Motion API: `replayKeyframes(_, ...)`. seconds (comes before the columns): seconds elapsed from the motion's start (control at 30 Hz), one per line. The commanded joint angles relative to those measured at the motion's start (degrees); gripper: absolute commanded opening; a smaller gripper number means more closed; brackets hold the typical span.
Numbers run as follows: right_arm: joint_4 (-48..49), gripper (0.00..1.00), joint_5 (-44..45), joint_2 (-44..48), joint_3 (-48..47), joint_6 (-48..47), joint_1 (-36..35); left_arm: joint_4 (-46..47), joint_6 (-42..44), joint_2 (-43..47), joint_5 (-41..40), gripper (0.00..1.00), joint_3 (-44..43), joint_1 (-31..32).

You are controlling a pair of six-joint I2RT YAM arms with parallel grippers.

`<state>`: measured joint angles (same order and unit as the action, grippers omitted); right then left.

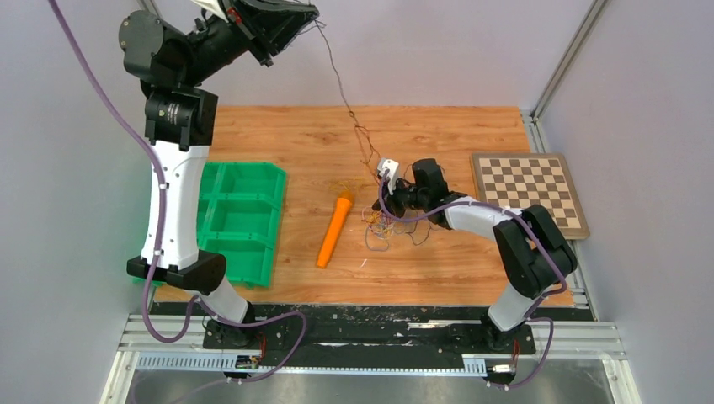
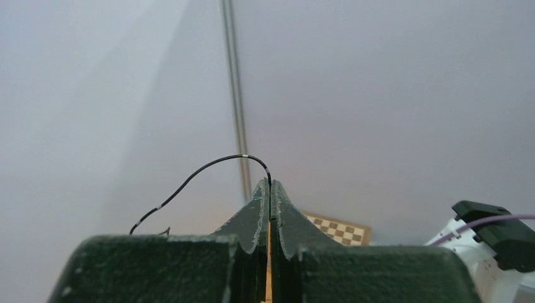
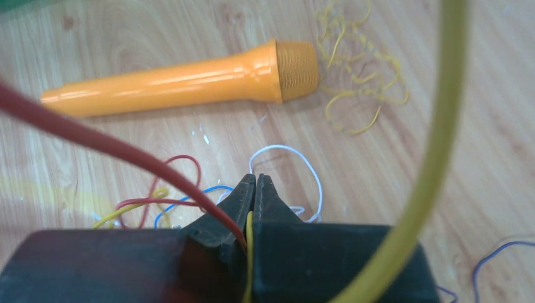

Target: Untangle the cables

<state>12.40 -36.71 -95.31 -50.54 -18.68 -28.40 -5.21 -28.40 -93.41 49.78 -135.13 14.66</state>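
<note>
The cables (image 1: 383,225) lie as a small coloured tangle on the wooden table, right of the orange toy microphone. One thin dark wire (image 1: 341,93) rises from the tangle to my left gripper (image 1: 307,21), held high at the back. In the left wrist view that gripper (image 2: 270,184) is shut on the dark wire (image 2: 208,165), which arcs out of its tips. My right gripper (image 1: 383,206) is down at the tangle. Its jaws (image 3: 255,180) are shut, with a yellow wire (image 3: 249,228) and a red wire (image 3: 126,151) pinched between them. White (image 3: 309,167) and blue (image 3: 189,196) loops lie just beyond the tips.
An orange toy microphone (image 1: 334,229) lies left of the tangle, with a curly yellow wire pile (image 3: 359,82) at its tip. A green compartment bin (image 1: 240,219) stands at the left, and a chessboard (image 1: 529,189) at the right edge.
</note>
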Motion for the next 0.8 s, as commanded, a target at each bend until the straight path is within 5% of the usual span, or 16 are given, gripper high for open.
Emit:
replayKeyframes(0.0,-8.68,0.00,1.88,-2.81,-3.79,-1.62,0.34,0.85,1.74,0.97,-7.56,0.00,-3.29,-3.35)
replayKeyframes(0.43,-43.10,0.00,13.28,-18.90,-25.75,-6.74,6.70,2.66,6.98,1.69,-25.30,0.00,-5.95,-13.25)
replayKeyframes(0.77,-52.77,0.00,14.38,-24.33,-28.61,-8.12,10.14,-1.78,14.87,3.85,-36.58,0.00,-3.52,-20.24)
